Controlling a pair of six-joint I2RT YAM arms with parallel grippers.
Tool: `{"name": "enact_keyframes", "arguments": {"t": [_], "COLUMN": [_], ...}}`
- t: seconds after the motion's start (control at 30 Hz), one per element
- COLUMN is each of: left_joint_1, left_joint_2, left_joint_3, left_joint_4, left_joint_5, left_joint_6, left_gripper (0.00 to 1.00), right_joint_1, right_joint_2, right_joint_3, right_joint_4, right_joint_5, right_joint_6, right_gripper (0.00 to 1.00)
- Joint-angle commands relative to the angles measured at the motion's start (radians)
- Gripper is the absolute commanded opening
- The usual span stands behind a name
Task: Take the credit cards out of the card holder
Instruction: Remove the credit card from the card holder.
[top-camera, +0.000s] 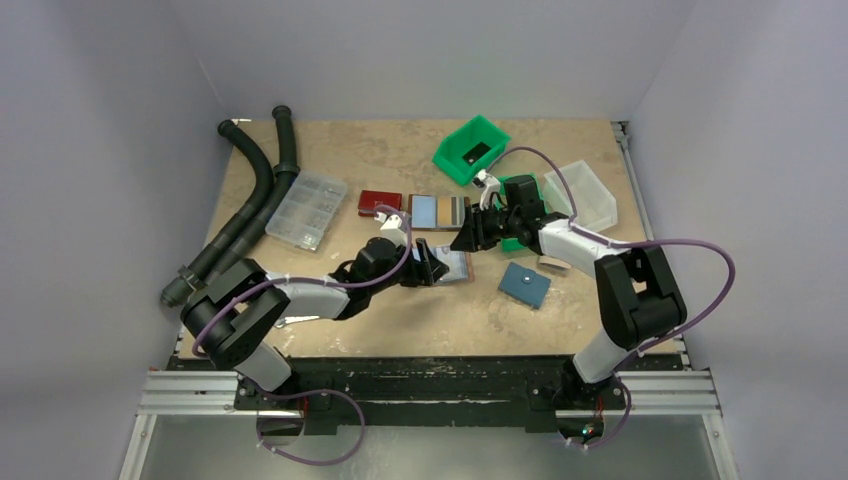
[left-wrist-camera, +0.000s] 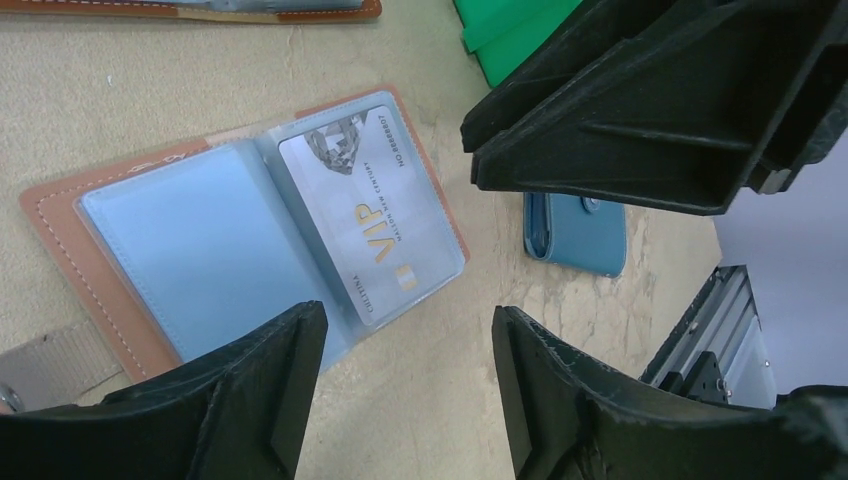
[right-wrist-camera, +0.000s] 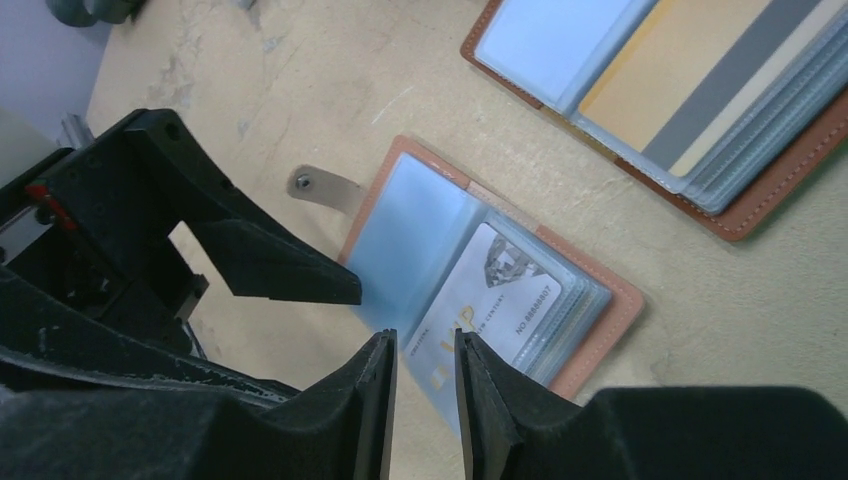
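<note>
Under my wide left claw (left-wrist-camera: 405, 345), 1 tan stitched-leather card holder (left-wrist-camera: 62, 232) lies open; 1 glossy silver rectangular credit card (left-wrist-camera: 372, 215) sits inside, sleeved in clear plastic, beneath my narrow right claw (right-wrist-camera: 425, 350).

You have two black hoses (top-camera: 250, 200) lying along the worktop's (top-camera: 400, 150) left edge, with a clear compartment box (top-camera: 307, 208) just beside them. Right of that box sits a red case (top-camera: 380, 203). At your far right stand a green bin (top-camera: 471, 149) and a clear tub (top-camera: 590, 195). A blue snap pouch (top-camera: 525, 284) lies nearer you.
</note>
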Motion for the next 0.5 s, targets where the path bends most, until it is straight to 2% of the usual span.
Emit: {"name": "enact_keyframes", "arguments": {"t": [0.0,0.47], "left_joint_1": [0.012,0.037], "left_joint_2": [0.010,0.068], "left_joint_3": [0.015,0.010], "left_joint_4": [0.084,0.155], "left_joint_5": [0.010,0.034], "left_joint_6": [-0.019,-0.067], "left_gripper": [0.66,0.58], "right_joint_1": [-0.005,-0.005], "right_joint_2": [0.012,0.047], "right_joint_3": [0.036,0.049], "right_joint_4": [0.022,0.006], "right_joint_5": [0.064,0.084], "right_joint_6": [0.025,0.028], "right_gripper": [0.34,0.29]}}
